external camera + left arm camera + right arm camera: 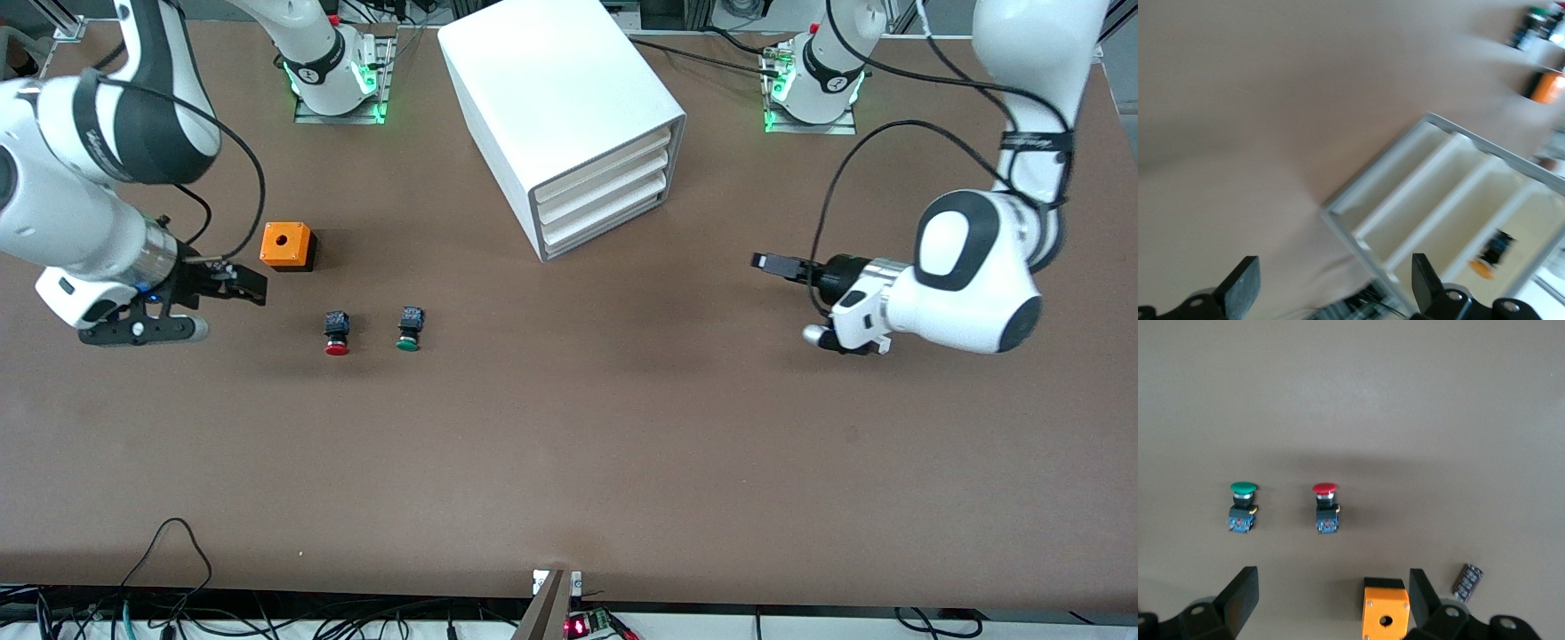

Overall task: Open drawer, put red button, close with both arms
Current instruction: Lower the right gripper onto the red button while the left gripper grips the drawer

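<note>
Evidently nothing is yet grasped: both pincers stand fully open and empty, and all four drawers of the white cabinet [569, 124] sit within their frame. The left pincer [772, 263] hangs over bare bench [569, 444], well apart from the cabinet, its fingers [1245, 283] pointing toward the drawer fronts; this sideways pose of the left arm [969, 276], wrist tilted halfway down and forearm bent down from a raised elbow, probably suits a pull on a drawer [605, 182] lip. The right pincer [244, 284] hovers high just beside the orange box [286, 246], with the red button [337, 332] a little farther on toward the cabinet's end and the green button [409, 328] next after it. Both buttons lie on their sides, caps toward the front camera, so a grip across the black body looks easiest. The right arm [80, 231] reaches in from its end of the bench, pincer pointing down.
</note>
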Action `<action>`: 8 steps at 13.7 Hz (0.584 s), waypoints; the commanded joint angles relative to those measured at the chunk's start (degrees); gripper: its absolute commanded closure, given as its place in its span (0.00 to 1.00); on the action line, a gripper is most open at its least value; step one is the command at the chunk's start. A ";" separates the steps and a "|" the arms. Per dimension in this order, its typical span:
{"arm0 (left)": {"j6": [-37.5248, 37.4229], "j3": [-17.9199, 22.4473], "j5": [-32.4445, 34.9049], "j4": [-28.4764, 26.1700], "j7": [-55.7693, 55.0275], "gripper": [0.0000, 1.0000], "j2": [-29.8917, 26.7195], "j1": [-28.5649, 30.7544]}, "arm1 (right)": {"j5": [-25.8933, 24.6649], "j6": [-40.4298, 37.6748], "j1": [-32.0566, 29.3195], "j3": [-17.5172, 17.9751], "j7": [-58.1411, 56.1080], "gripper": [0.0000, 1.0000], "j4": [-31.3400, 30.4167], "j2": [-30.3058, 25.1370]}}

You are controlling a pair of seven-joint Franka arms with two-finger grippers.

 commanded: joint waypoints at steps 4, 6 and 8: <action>8.31 -6.87 -16.64 -12.68 16.16 0.00 1.81 -2.73 | 1.48 3.10 1.47 -0.26 0.37 0.00 0.86 5.57; 12.45 -10.39 -18.93 -15.50 19.51 0.01 1.89 -3.43 | 3.33 5.74 1.47 -0.17 1.07 0.00 -1.85 6.28; 13.70 -12.86 -19.81 -17.00 20.32 0.01 2.16 -3.87 | 3.33 11.61 1.47 1.40 0.73 0.00 -7.72 5.77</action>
